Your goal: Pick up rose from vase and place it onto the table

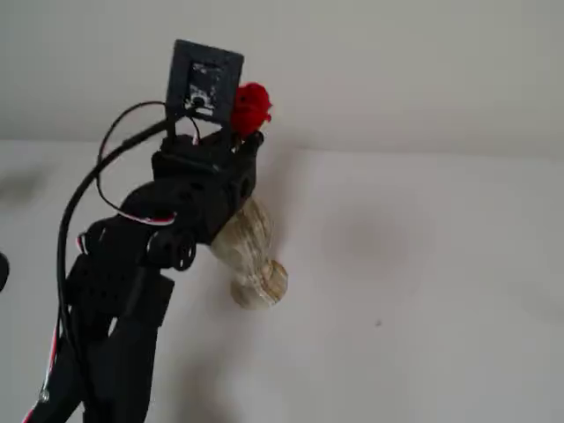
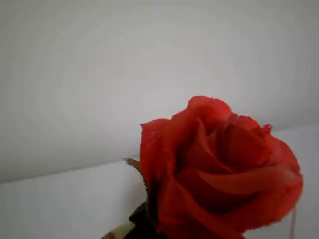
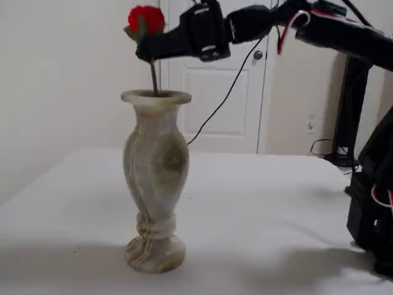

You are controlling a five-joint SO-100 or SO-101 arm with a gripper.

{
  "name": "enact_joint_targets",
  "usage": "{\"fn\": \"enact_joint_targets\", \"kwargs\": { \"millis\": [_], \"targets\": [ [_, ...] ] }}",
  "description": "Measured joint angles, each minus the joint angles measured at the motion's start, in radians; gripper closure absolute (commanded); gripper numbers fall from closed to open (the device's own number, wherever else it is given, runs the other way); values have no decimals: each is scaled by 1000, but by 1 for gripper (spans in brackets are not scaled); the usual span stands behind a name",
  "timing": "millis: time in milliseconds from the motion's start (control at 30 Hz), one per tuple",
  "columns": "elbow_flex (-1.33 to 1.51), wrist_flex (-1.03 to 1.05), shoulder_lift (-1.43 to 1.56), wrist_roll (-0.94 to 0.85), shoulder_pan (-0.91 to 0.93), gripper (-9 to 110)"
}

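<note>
The cream marble vase point(image 3: 155, 178) stands upright on the white table point(image 3: 258, 203). In a fixed view from above, the vase point(image 1: 254, 256) is partly hidden under my arm. The red rose point(image 3: 146, 18) rises above the rim, and its thin stem point(image 3: 153, 77) still runs down into the vase mouth. My gripper point(image 3: 146, 48) reaches in from the right and is shut on the stem just below the bloom. From above, the gripper point(image 1: 249, 141) sits right under the rose point(image 1: 251, 106). The bloom point(image 2: 219, 169) fills the lower right of the wrist view.
My black arm's base point(image 3: 371, 215) stands at the table's right edge. A black cable point(image 3: 227, 92) hangs behind the vase in front of a white door point(image 3: 215, 117). Bare table point(image 1: 414, 264) lies right of the vase.
</note>
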Motion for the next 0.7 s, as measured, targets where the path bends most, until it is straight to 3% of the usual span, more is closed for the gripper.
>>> {"fn": "enact_joint_targets", "kwargs": {
  "millis": [333, 700],
  "targets": [
    [-117, 0, 58, -209, 29, 102],
    [-252, -2, 160, -503, 189, 101]
  ]
}}
